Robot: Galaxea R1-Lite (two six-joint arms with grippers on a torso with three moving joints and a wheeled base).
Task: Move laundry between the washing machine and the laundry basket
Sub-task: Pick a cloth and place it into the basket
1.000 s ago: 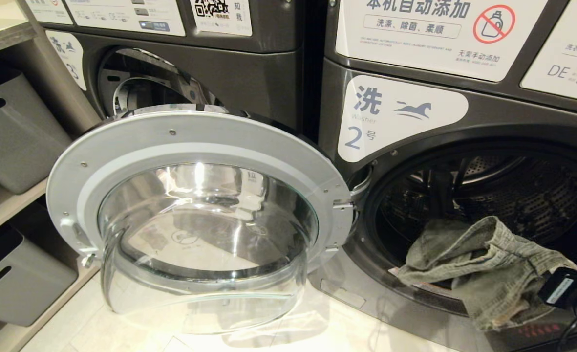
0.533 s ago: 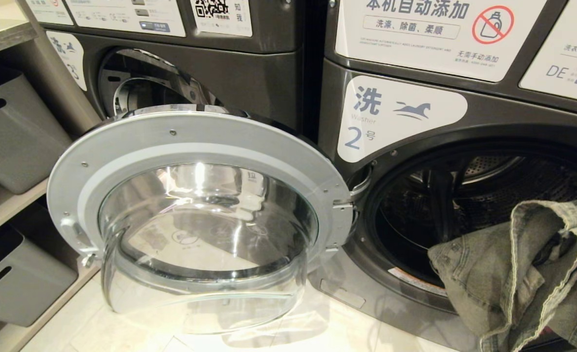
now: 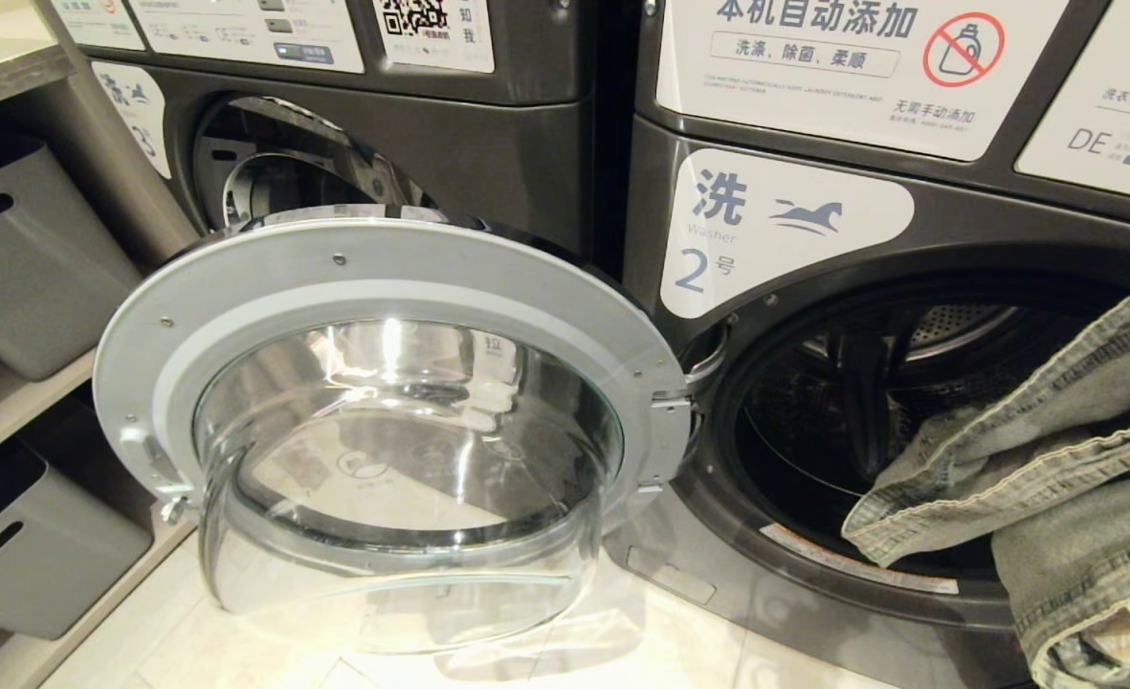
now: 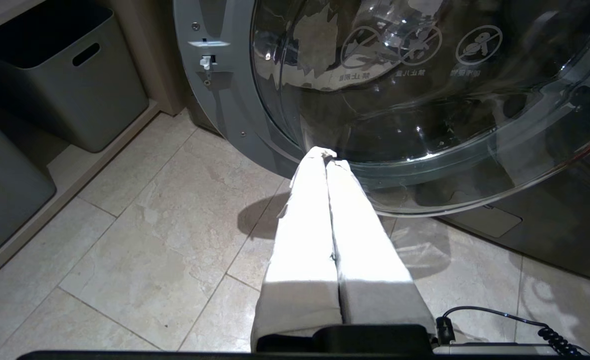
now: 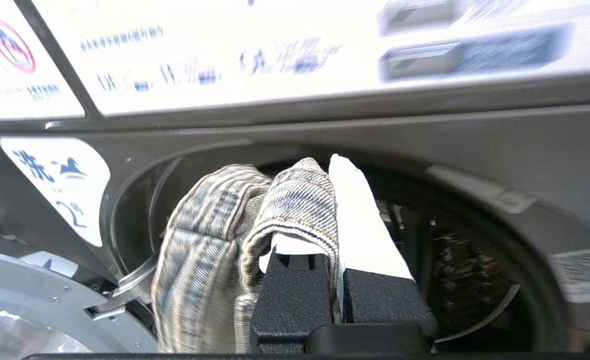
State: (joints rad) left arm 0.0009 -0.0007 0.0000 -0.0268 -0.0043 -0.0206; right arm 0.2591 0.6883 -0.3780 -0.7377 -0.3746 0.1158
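Washing machine number 2 (image 3: 775,239) stands on the right with its round glass door (image 3: 383,287) swung wide open to the left. A pair of faded denim jeans (image 3: 1052,450) hangs in front of the dark drum mouth (image 3: 842,411) at the right edge. My right gripper (image 5: 324,175) is shut on a fold of the jeans (image 5: 210,250), level with the drum opening; in the head view the cloth hides it. My left gripper (image 4: 327,155) is shut and empty, parked low over the floor by the door glass. The laundry basket is out of view.
A second machine (image 3: 488,144) stands behind the open door. Grey storage bins (image 3: 19,258) (image 3: 29,545) fill shelves at the far left. Beige floor tiles (image 4: 150,225) run below the door, and a black cable (image 4: 499,320) lies near the left wrist.
The jeans have come up off the drum's lower lip and now hang higher and further right. The right gripper's black body, seen low right before, is now behind the cloth. The left arm is still.
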